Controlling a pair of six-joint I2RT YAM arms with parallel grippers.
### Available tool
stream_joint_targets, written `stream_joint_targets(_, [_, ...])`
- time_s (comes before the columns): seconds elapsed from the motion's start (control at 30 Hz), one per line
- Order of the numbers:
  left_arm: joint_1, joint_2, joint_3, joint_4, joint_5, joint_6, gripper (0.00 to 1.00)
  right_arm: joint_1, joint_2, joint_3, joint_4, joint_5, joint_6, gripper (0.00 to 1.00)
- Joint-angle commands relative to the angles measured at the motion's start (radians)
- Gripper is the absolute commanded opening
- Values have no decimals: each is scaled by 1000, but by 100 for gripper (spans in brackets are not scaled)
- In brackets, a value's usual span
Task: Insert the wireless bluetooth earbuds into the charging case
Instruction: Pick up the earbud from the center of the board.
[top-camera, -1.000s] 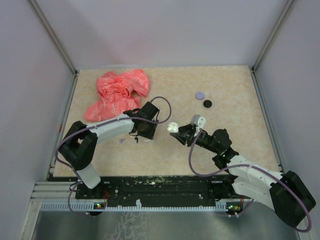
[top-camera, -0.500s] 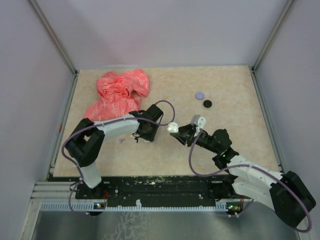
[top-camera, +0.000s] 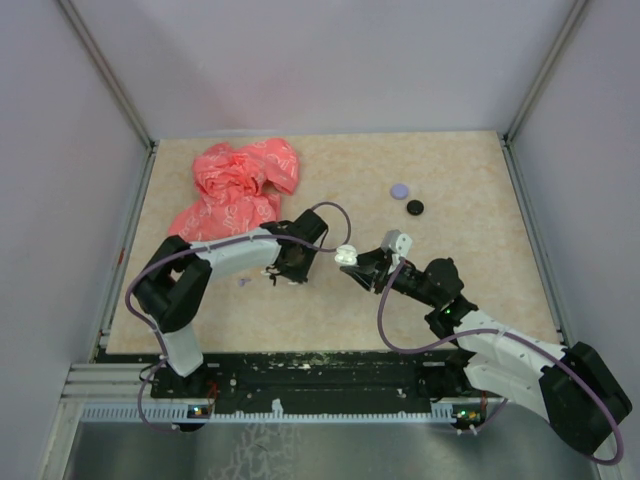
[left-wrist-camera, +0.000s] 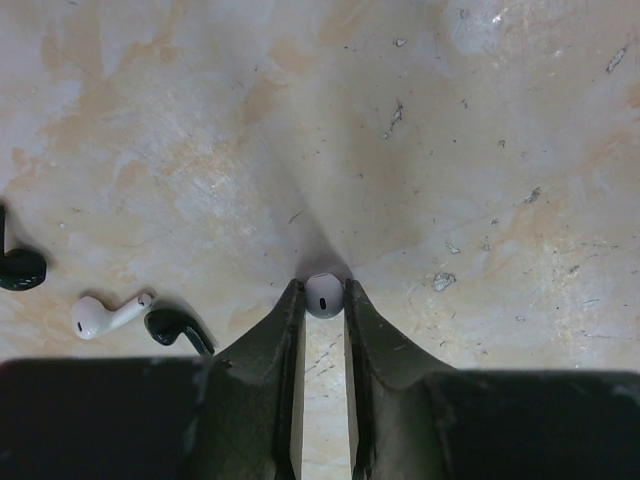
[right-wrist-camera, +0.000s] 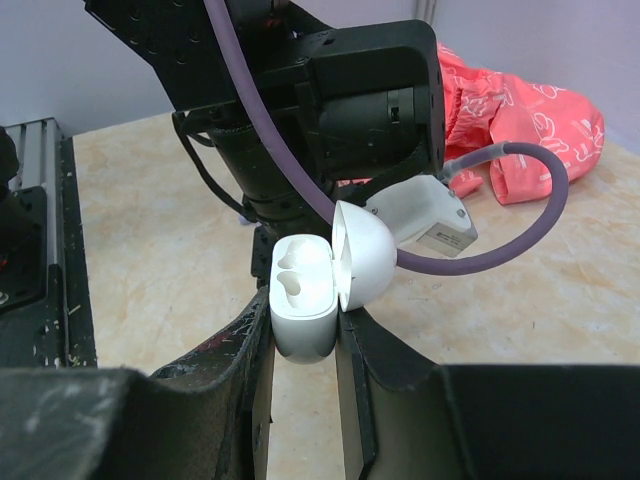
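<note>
Left wrist view gives me the clearest read. My left jaws are drawn narrow and pinch a white bud (left-wrist-camera: 323, 295) between their tips, the bud touching both inner faces. I cannot tell whether it is lifted or resting on the counter (left-wrist-camera: 420, 130). Off at 9 o'clock from it lie three loose buds: a black bud (left-wrist-camera: 178, 328) nearest the jaws, a second white bud (left-wrist-camera: 105, 314) just beside that, and a second black bud (left-wrist-camera: 18, 267) at the frame's edge.

Through the right wrist camera, my right jaws are clamped on the lower body of the white case (right-wrist-camera: 300, 300). Its lid (right-wrist-camera: 362, 255) is swung open toward 3 o'clock. I see two pale shapes in the case's top face, but I cannot tell whether they are empty sockets or seated buds. The left arm's wrist fills the view just behind the case, at 12 o'clock.

From above, the case sits held off the counter near the middle, with the left arm's wrist close by at 9 o'clock. A pink bag (top-camera: 240, 185) lies crumpled at 10 o'clock. A purple disc (top-camera: 401, 189) and a black disc (top-camera: 415, 208) lie near each other at 1 o'clock from the case.
</note>
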Motion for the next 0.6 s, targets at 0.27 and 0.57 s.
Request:
stream_joint_targets(0.27, [-3, -132, -24, 31, 1, 18, 12, 1, -38, 24, 24, 16, -23, 0])
stream_joint_targets(0.57, [46, -372, -82, 177, 133, 22, 12, 1, -26, 13, 90, 15, -35, 0])
